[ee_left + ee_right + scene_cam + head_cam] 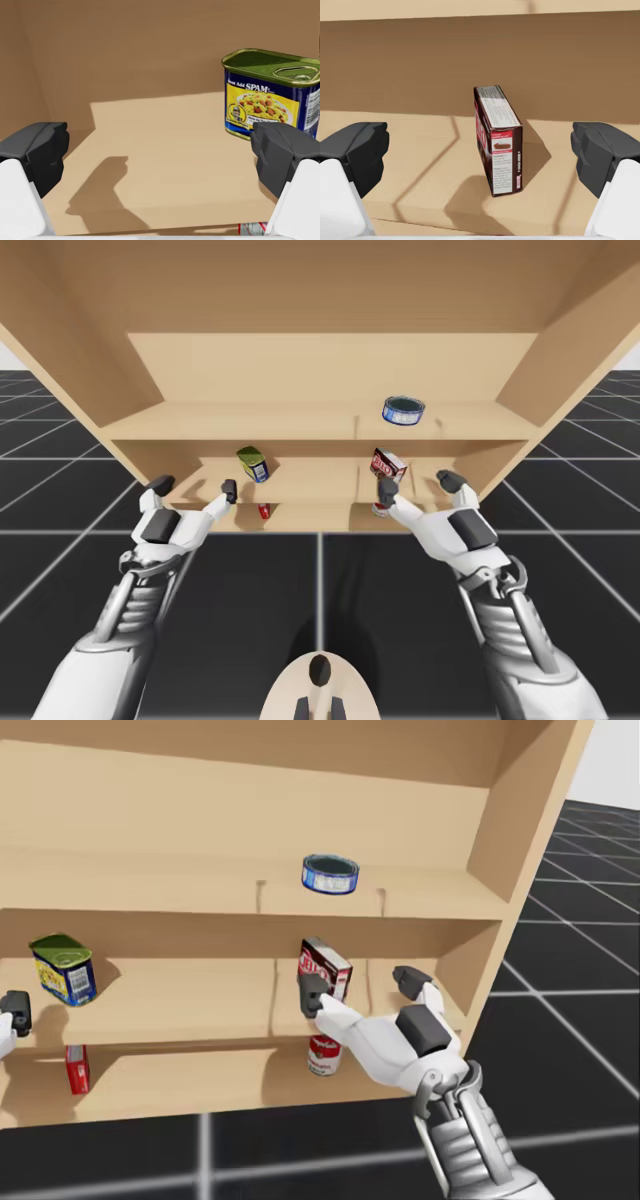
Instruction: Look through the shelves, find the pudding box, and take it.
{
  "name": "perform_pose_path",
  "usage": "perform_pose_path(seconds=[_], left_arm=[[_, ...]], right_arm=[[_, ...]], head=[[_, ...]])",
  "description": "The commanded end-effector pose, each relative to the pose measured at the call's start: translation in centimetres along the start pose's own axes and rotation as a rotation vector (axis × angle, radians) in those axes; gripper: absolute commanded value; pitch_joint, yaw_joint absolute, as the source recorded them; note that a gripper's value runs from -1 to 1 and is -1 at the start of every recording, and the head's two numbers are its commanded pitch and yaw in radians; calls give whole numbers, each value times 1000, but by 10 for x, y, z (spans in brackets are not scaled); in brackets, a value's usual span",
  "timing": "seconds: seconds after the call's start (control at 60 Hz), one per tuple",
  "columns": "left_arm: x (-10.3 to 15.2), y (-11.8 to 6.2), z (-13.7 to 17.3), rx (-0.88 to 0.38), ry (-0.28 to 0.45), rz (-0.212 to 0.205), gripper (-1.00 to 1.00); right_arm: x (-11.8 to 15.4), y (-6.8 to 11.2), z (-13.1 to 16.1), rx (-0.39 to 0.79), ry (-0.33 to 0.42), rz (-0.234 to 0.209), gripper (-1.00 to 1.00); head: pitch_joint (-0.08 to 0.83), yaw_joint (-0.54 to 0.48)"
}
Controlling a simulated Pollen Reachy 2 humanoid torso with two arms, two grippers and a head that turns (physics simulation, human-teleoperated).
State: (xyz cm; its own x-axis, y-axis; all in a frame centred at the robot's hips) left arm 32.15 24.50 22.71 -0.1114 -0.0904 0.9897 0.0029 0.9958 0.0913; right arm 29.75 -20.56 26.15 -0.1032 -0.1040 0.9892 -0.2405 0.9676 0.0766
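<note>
The pudding box point(498, 142) is a dark brown upright box on the middle shelf, also in the high view point(389, 464) and the head view point(325, 968). My right gripper point(480, 152) is open just in front of it, a finger on each side and neither touching. From above, the right gripper point(418, 487) hangs at the shelf's front edge, and the head view puts this gripper point(360, 985) right of the box. My left gripper point(160, 155) is open and empty, facing bare shelf board point(195, 487).
A yellow-and-blue rectangular can point(270, 97) stands on the middle shelf, ahead of the left gripper's right finger point(252, 463). A flat round blue can point(330, 874) sits on the upper shelf. On the lower shelf are a red-and-white can point(323, 1055) and a small red box point(77, 1069).
</note>
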Motion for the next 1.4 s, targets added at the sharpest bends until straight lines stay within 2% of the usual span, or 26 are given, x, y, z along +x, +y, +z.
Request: perform_pose_path(seconds=[0.017, 0.333, 0.583, 0.65, 0.667, 0.683, 0.7, 0.717, 0.733, 0.75, 0.967, 1.1, 1.233, 1.4], left_arm=[[0, -1, 0, -2, -1, -2, -1000], [0, -2, 1, 0, -3, -1, -1000], [1, -1, 2, 1, -7, 2, -1000], [0, -1, 2, 2, -7, 1, -1000], [0, -1, 2, 2, -7, 1, -1000], [1, -1, 2, 2, -8, 1, -1000], [1, -1, 2, 3, -7, 2, -1000], [1, -1, 2, 3, -7, 2, -1000], [1, -1, 2, 3, -7, 2, -1000], [1, -1, 2, 3, -7, 2, -1000], [0, -1, 2, 5, -7, 0, -1000], [0, -1, 2, 7, -6, -2, -1000], [0, -2, 2, 9, -7, -5, -1000], [0, -2, 2, 6, -6, -4, -1000]], right_arm=[[0, -3, -16, 70, 49, 7, -1000], [-21, -18, -59, 93, 109, 44, -1000], [-42, -17, -84, 107, 153, 50, -1000], [-43, -15, -87, 114, 134, 74, -1000], [-43, -15, -87, 113, 133, 72, -938], [-43, -15, -87, 110, 130, 71, -675], [-43, -14, -87, 95, 112, 75, -256], [-43, -14, -87, 96, 107, 77, 761], [-43, -14, -87, 99, 110, 75, 966], [-43, -14, -87, 100, 111, 73, 1000], [-41, -17, -82, 77, 116, 67, 1000], [-20, -16, -72, 69, 50, 75, 1000], [8, -9, -49, 75, -27, 101, 1000], [19, 1, -11, 93, -53, 123, 1000]], head=[[388, -244], [404, -239], [412, -234], [413, -236], [413, -237], [413, -237], [413, -237], [413, -237], [413, -237], [413, -236], [414, -236], [416, -237], [416, -239], [412, -241]])
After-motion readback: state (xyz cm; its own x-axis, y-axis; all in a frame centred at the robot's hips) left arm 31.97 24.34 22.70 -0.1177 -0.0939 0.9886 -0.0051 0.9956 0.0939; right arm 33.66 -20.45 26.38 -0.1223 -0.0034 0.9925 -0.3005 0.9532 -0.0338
